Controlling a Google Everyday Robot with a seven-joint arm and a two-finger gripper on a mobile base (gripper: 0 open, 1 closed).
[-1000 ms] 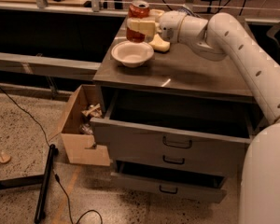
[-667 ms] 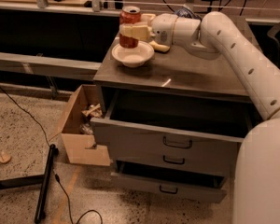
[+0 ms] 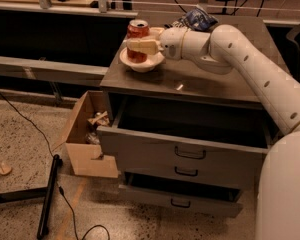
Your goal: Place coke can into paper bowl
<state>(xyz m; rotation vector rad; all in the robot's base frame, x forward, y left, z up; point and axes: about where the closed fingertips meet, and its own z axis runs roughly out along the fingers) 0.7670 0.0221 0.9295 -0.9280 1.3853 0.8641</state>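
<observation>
Lowered into paper bowl (upright), coke can sits pinched by gripper fingers.

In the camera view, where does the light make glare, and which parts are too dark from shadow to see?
Camera view: one small glare spot sits on the cabinet top, in front of the arm; the inside of the open top drawer lies in deep shadow; the coke can, the paper bowl and the end effector, closed on the can at the bowl, are evenly lit.

The gripper clasps the coke can inside the paper bowl.
</observation>
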